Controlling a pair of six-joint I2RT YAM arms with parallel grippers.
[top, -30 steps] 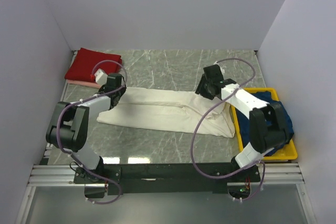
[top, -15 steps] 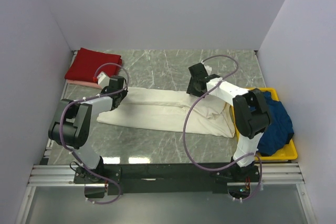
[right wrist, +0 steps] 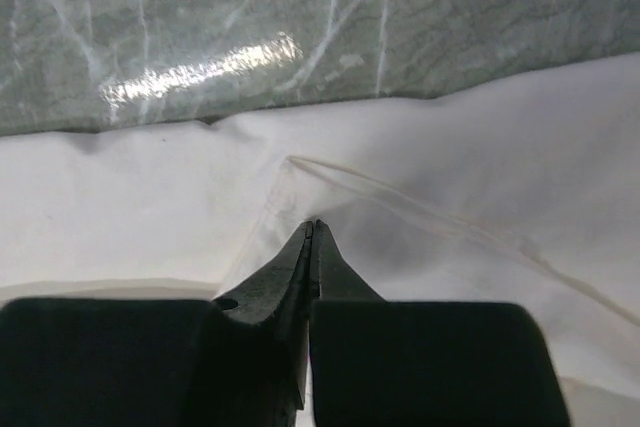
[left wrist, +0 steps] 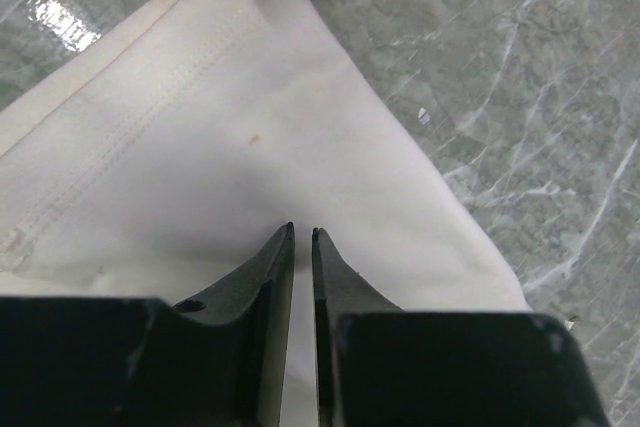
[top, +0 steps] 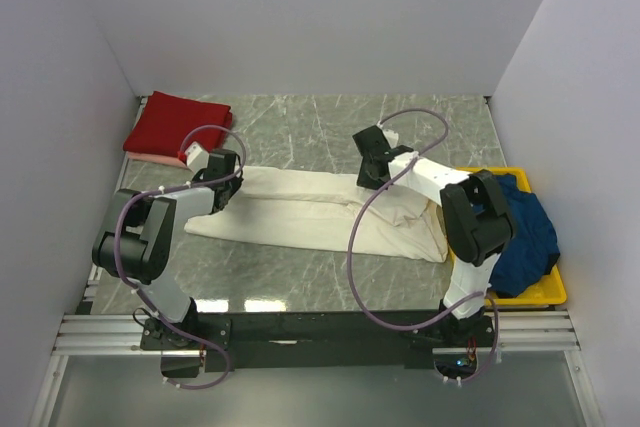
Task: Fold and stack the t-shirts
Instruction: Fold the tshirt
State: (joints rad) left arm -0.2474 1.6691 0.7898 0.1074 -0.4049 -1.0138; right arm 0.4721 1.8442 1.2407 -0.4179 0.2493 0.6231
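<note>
The cream t-shirt (top: 310,209) lies folded into a long band across the middle of the table. My left gripper (top: 222,187) is at its left end, and in the left wrist view its jaws (left wrist: 302,230) stand nearly together, just over the cream cloth (left wrist: 250,137). My right gripper (top: 368,177) sits on the band's far edge near the middle. In the right wrist view it (right wrist: 313,225) is shut, tips pressed into the cream cloth (right wrist: 480,167) beside a folded-over hem. The dark red t-shirt (top: 178,125) lies folded at back left on the pink one (top: 160,159). The navy t-shirt (top: 525,227) fills the bin.
A yellow plastic bin (top: 545,292) stands at the right edge of the table. White walls close in the left, back and right sides. Grey marbled tabletop (top: 300,122) shows behind the cream shirt, and the arm bases' rail runs along the near edge.
My right gripper has travelled left along the cream shirt's far edge and closed its jaws there. My left gripper has stayed over the shirt's left end, shifting only slightly.
</note>
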